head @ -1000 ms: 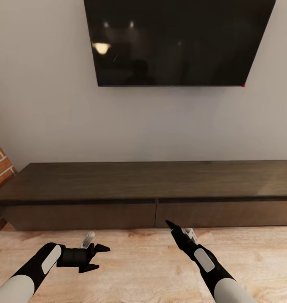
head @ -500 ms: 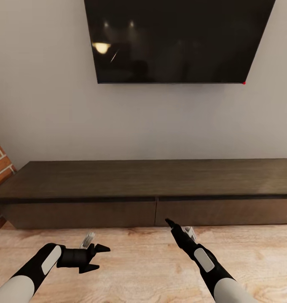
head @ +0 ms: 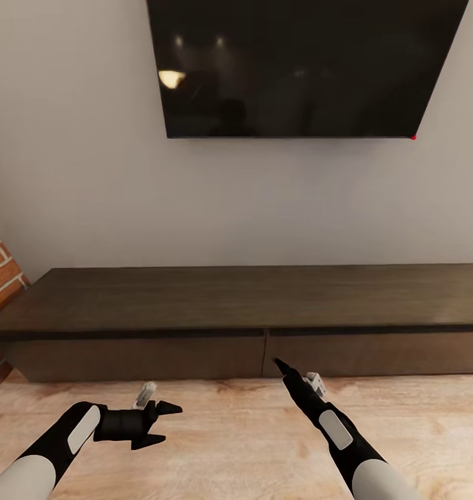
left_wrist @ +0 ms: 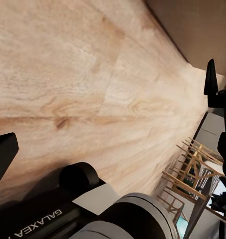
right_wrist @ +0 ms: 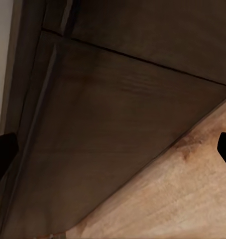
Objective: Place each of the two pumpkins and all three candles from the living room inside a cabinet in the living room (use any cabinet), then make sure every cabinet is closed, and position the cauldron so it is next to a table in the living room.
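Head view, long low dark-brown cabinet [head: 236, 305], flat drawers shut, left tool [head: 161, 422] and right tool [head: 283, 368] agape, empty.

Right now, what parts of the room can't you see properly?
- Cabinet: its right end is cut off by the head view's edge, and its closed drawer fronts hide the inside.
- TV: its top is cut off by the head view's upper edge.
- Right gripper: the head view sees it end-on, so its finger gap is unclear.
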Robot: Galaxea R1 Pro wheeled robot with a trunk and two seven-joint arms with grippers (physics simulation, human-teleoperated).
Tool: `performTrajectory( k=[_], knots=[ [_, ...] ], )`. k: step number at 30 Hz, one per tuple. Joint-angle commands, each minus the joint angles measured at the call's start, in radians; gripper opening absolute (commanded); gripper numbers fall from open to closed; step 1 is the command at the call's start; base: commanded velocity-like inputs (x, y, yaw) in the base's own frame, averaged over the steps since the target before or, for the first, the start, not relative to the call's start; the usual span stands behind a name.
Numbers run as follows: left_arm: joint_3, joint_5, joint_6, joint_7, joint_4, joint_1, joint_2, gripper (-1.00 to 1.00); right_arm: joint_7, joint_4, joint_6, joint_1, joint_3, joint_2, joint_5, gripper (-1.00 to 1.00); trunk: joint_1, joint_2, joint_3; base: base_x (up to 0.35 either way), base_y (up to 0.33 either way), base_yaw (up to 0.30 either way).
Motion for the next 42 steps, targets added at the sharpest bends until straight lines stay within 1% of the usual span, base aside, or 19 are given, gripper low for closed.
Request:
performTrajectory(
  k=[1,9,14,24,30,35,37,40,42],
  knots=[
    [0.000,0.000,-0.002,0.000,0.000,0.000,0.000,1.00,0.000,0.000,0.000,0.000,0.000,0.000,0.000,1.00,0.000,0.000,0.000,0.027,0.047,0.100],
    [-0.001,-0.007,-0.007,0.002,0.000,0.000,-0.003,1.00,0.000,0.000,-0.001,0.000,0.002,0.000,0.000,1.00,0.000,0.000,0.003,0.075,0.013,0.143],
    [-0.001,-0.008,-0.009,0.001,0.000,0.000,-0.005,1.00,0.000,0.000,-0.002,0.000,0.002,-0.001,0.001,1.00,0.000,0.000,0.003,0.126,0.001,0.018],
    [-0.001,-0.009,-0.009,0.001,0.000,0.000,-0.006,1.00,-0.001,0.000,-0.002,0.000,0.004,0.000,0.002,1.00,0.000,0.000,0.003,0.019,0.000,0.001],
    [-0.001,-0.004,-0.008,0.000,0.000,0.000,-0.006,1.00,0.000,0.000,0.000,0.000,0.004,-0.001,0.001,1.00,0.000,0.000,0.003,0.189,0.000,0.000],
    [0.000,-0.002,-0.008,0.000,0.000,0.000,-0.004,1.00,-0.001,0.001,0.001,0.000,0.004,0.001,0.000,1.00,0.000,0.000,0.003,0.042,0.000,0.000],
    [0.000,-0.001,-0.008,0.000,0.000,0.000,-0.004,1.00,-0.003,0.001,0.001,0.000,0.003,0.006,0.000,1.00,0.000,0.000,0.003,0.009,0.000,0.000],
    [0.000,-0.001,-0.007,0.000,0.000,0.000,-0.004,1.00,-0.008,0.002,0.001,-0.001,-0.004,0.026,-0.002,1.00,0.000,0.000,0.003,0.004,0.000,0.000],
    [-0.001,-0.001,-0.007,0.000,0.000,0.000,-0.004,1.00,-0.008,0.003,0.005,-0.001,-0.011,0.032,-0.009,1.00,0.000,0.000,0.003,0.001,0.000,0.000]
  ],
)
